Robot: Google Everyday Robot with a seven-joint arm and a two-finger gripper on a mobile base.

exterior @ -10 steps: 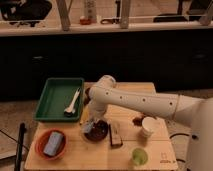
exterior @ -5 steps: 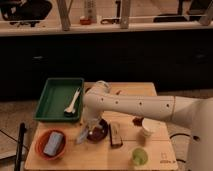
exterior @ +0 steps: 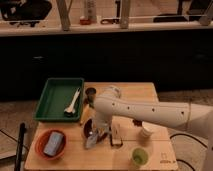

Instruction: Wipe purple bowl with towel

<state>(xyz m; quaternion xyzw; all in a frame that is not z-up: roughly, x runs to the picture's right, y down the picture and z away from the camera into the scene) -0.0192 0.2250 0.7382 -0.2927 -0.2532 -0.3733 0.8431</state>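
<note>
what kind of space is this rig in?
Probably a lab or office kitchenette mock-up. A small wooden table holds a green tray and an orange bowl, with a dark counter front behind. The gripper is down at the purple bowl.

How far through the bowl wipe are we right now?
Done: the towel is picked up and brought to the purple bowl. In hand: the gripper is down at the bowl with the towel hanging by its near rim. Left: wiping the bowl; how much is already wiped cannot be told.
</note>
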